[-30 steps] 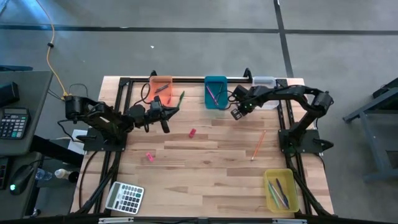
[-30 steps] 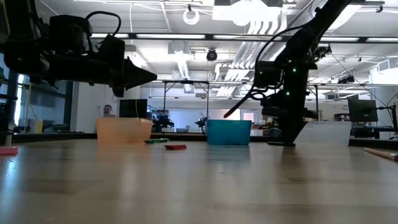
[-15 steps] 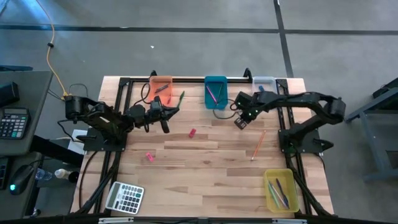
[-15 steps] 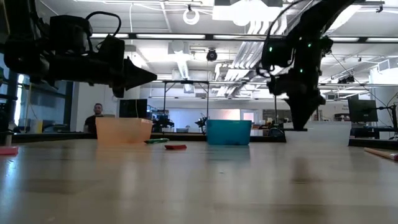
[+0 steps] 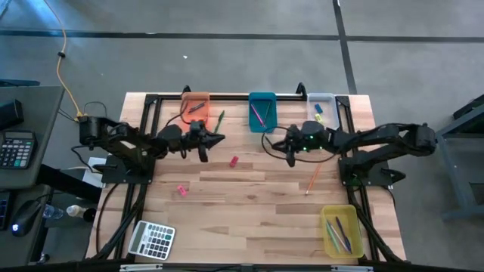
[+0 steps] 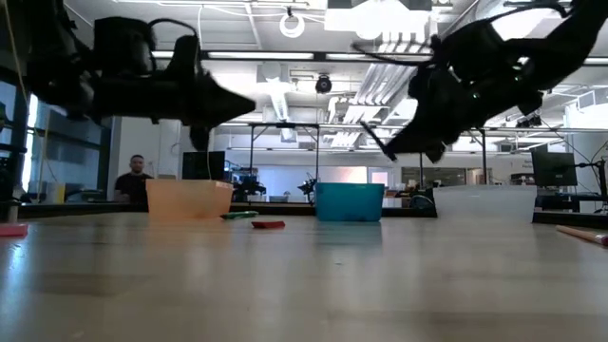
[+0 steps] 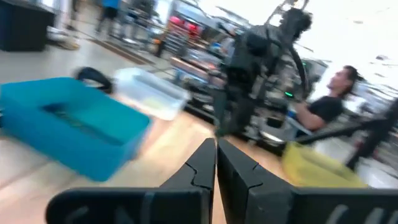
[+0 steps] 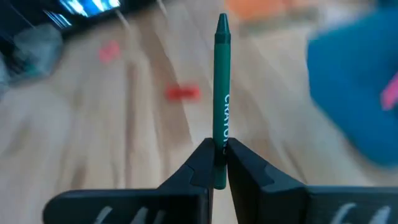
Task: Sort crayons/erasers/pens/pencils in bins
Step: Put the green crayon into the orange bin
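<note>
Wooden table (image 5: 249, 196), red eraser (image 5: 234, 161), right gripper (image 8: 217, 163) pinching green crayon (image 8: 221, 93)

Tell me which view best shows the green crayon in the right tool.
The right wrist view: the green crayon stands upright, clamped in the right tool, lettering visible. The high and low views show it only as a thin dark stick at the tool's tip; the left wrist view shows none.

Grey calculator (image 5: 151, 240) — table's (image 5: 249, 204) near-left corner
</note>
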